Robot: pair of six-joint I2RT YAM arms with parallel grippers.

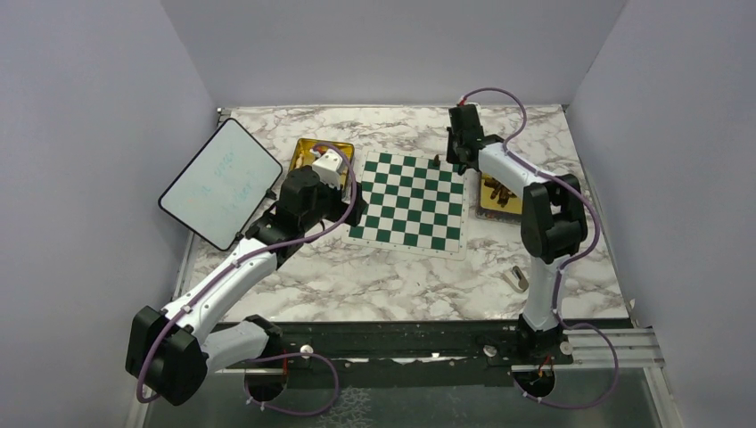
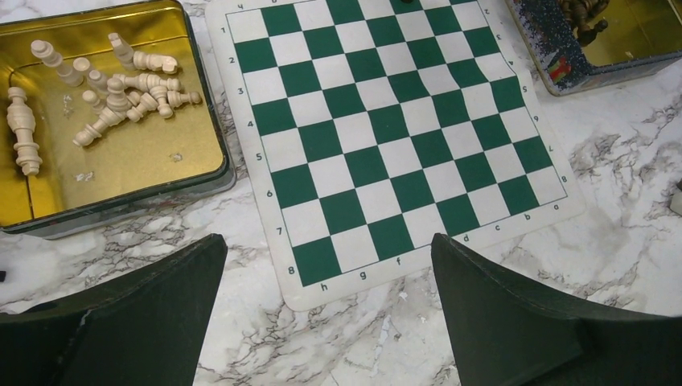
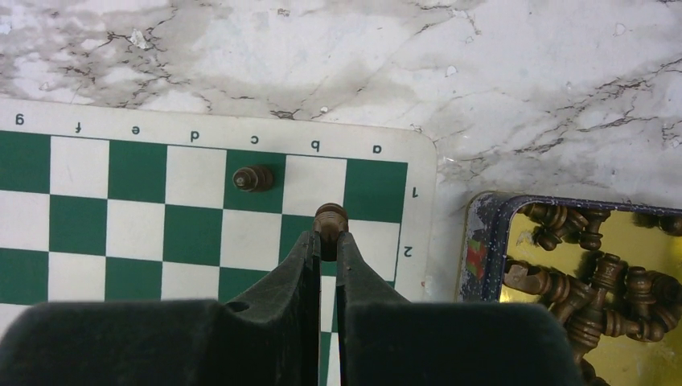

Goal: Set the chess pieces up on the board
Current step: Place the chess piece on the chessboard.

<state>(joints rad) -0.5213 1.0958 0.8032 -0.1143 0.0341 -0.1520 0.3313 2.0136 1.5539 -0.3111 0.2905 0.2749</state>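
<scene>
Your right end effector (image 3: 323, 241) is clamped on the gripped dark piece (image 3: 330, 219), pinching it just below its rounded head. It sits over the far right corner of the board (image 3: 121, 225), on the b file about where the first row meets the second. One file along, the standing dark piece (image 3: 252, 178) is upright on c1, apart from the one you hold. I judge you are in the placing step for the dark back row, and early in the task. No other piece shows on the squares. The loose dark pieces (image 3: 599, 293) lie heaped in the blue-rimmed tin (image 3: 480, 241) just beside the board's right edge. The cream pieces (image 2: 121, 88) lie tumbled in the gold tray (image 2: 145, 165) off its left edge. Your left end effector (image 2: 328, 241) hangs empty, fingers (image 2: 137, 314) spread wide, above the desk (image 2: 265, 346) by the middle of the board's left edge. You cannot tell whether the gripped piece's base is down yet, because the fingers hide it. The next move calls for centring it on its square and settling it flat. Then part the fingers and lift straight up, so you neither tip it nor brush its neighbour on c1.
</scene>
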